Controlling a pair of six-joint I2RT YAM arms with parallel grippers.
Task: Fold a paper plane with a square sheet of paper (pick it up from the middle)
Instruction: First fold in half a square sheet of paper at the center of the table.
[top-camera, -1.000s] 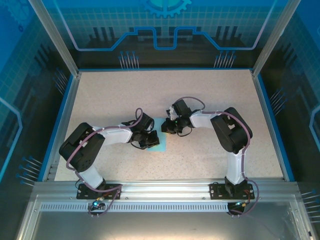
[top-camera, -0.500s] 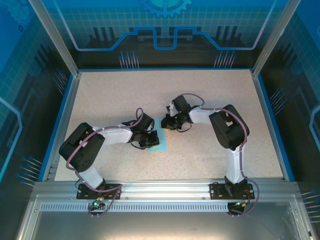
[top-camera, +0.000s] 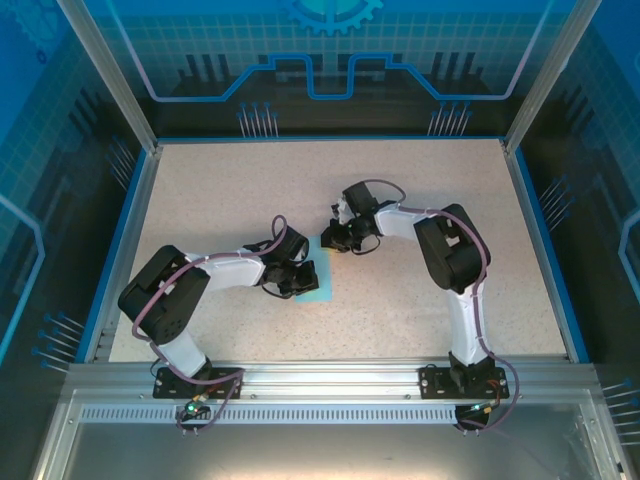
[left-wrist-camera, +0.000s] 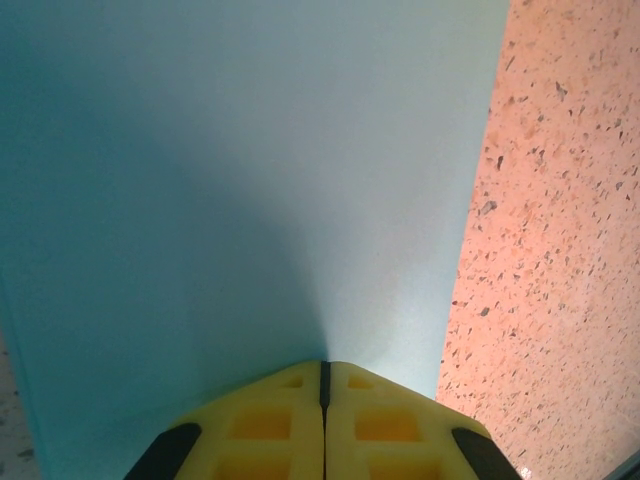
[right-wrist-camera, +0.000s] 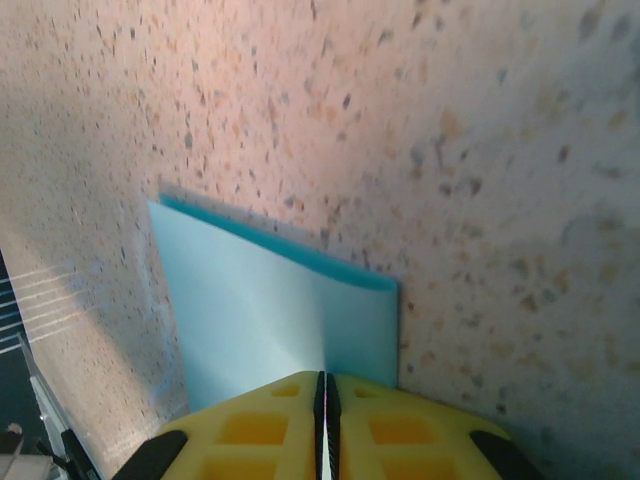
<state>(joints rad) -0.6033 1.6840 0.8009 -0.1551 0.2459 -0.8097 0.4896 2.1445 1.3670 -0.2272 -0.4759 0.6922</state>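
Since both arms are bunched up over the middle of the table, all the action is right there. The square sheet of paper lies between them, mostly tucked under the wrists in the overhead view, with a light-blue corner poking out on the near side.

The left gripper is clenched, yellow fingertips pressed flat together. The paper's shading funnels right into that seam, so I read it as pressing the sheet down on the table. The right gripper is open just a crack, with the sheet running in under its tips near a far corner. It looks like it's pressing and sliding along the fold, though I can't swear it isn't pinching. There's a darker teal strip along the far edge in the right wrist view. Could be a second layer, could be shadow, I can't tell.

My take on doing this bit well: it looks like a fold being creased, so hold the sheet still with the left and slide the right slowly along the fold. Don't tug the sheet, because paper this thin will slip out or rip. Match the edges before flattening, then press the crease down against the table rather than in the air.

As for writing, there's nothing readable anywhere. I can't make out any brand on the arms, and the blue backdrop is circuit-style lines and a gear outline, no text.
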